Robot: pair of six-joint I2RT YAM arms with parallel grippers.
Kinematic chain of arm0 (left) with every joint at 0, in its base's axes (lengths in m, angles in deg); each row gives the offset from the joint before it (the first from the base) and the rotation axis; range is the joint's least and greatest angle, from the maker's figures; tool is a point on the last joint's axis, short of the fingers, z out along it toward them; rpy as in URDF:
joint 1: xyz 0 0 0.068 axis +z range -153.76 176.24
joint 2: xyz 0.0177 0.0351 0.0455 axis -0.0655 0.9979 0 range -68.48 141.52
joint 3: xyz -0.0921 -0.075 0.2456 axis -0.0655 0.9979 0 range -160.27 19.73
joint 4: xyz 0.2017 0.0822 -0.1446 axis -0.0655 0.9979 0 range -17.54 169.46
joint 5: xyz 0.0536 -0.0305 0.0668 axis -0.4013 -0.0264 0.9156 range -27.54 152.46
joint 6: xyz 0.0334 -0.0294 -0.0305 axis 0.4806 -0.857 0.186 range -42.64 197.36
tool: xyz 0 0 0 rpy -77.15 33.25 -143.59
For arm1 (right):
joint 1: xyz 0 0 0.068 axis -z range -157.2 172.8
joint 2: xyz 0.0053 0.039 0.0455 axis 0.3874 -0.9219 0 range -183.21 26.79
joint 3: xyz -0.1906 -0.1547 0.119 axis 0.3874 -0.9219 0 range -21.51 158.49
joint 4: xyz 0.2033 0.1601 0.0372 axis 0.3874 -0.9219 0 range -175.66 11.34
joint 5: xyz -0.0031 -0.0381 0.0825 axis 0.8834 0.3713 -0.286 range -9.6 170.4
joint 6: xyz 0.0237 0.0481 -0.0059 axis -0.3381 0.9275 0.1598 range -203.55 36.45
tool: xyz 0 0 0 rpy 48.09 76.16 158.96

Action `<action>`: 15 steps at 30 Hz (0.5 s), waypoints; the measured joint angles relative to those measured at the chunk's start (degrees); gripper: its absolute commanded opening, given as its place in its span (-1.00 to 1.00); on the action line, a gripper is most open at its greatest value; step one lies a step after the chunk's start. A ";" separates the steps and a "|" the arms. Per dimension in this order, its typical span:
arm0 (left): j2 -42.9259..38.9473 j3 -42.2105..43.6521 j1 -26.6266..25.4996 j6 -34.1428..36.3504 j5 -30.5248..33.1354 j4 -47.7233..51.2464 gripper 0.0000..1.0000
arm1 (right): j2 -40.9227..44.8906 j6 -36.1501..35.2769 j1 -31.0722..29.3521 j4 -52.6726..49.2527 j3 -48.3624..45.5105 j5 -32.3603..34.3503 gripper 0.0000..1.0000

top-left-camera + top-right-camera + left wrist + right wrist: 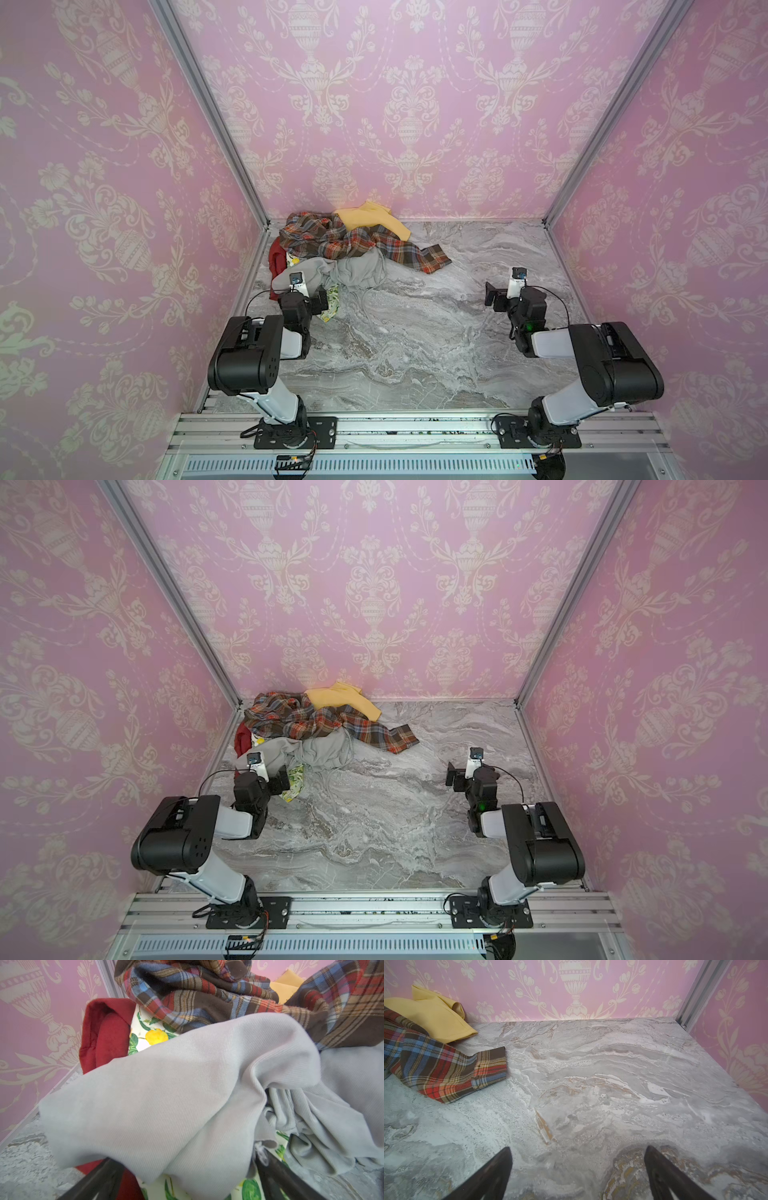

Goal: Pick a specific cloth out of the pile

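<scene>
Cream-white fabric with lemons and green leaves, the cloth [154, 1035], is mostly buried in the pile [332, 245] at the far left corner of the tabletop [415, 340]. Only small parts of it show. In both top views a corner comes out at the near edge of the pile, under the grey garment [353, 270]. In the left wrist view one patch sits between the dark red fabric [106, 1032] and the plaid garment [197, 991], and another lies low between the fingers.

The left gripper [187, 1167] is at this near edge with its jaws wide. They stand on either side of a fold of the grey garment, with the lemon print below it (nothing is pinched yet). The right gripper [577, 1153] is also wide and empty, over bare tabletop and well apart from the pile.

By my judgement the task is at its beginning. The reach is made, but the grasp, the pulling out and the setting aside are not yet done. The grey fold may be caught together with the cloth.
</scene>
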 measured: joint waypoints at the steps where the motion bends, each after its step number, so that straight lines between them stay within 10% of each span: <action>1: 0.00 0.00 0.00 0.00 0.00 0.00 0.99 | 0.00 0.00 0.00 0.02 0.00 0.00 1.00; 15: 0.00 -0.15 0.00 0.42 -0.28 0.07 0.99 | 0.00 0.00 0.00 0.00 0.00 0.00 1.00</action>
